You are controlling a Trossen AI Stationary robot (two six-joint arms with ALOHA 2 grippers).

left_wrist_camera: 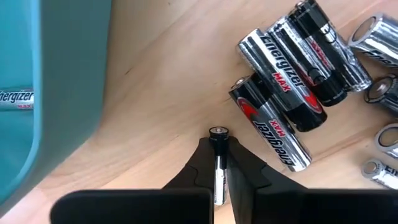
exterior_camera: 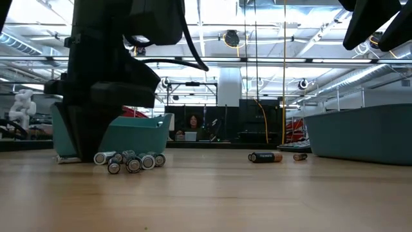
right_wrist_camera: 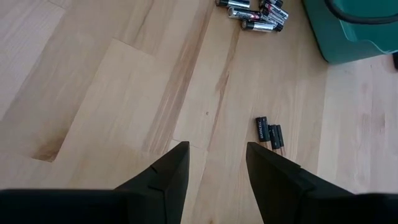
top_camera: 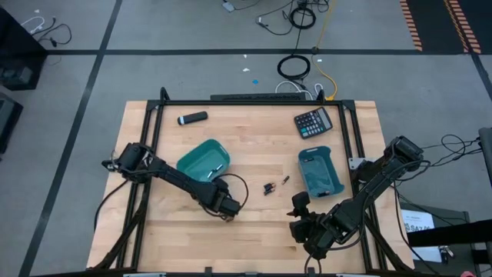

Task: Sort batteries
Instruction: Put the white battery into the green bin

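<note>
My left gripper (top_camera: 224,206) is near the table's front, just in front of the left teal bin (top_camera: 203,160), and is shut on one thin silvery battery (left_wrist_camera: 218,163). A pile of larger silvery-and-black batteries (left_wrist_camera: 291,87) lies on the wood right beside it and also shows in the low view (exterior_camera: 129,161). One battery (left_wrist_camera: 13,99) lies inside that bin. A few small dark batteries (top_camera: 270,187) lie at mid-table and show in the right wrist view (right_wrist_camera: 269,132). My right gripper (right_wrist_camera: 214,168) is open and empty, above bare wood near the front right. My left gripper pinches the thin battery between its two fingers (left_wrist_camera: 245,165). The battery lies along the fingers, and its button end (left_wrist_camera: 217,132) sticks out just past their tips. The fingers slant down at the table. Whether the battery touches the wood, I cannot tell.
A second teal bin (top_camera: 319,171) stands at the right. A calculator (top_camera: 314,121) and a black marker-like cylinder (top_camera: 192,118) lie at the far side. A single small battery (top_camera: 285,181) lies a little apart from the others at mid-table. Bare wood lies between the two grippers.
</note>
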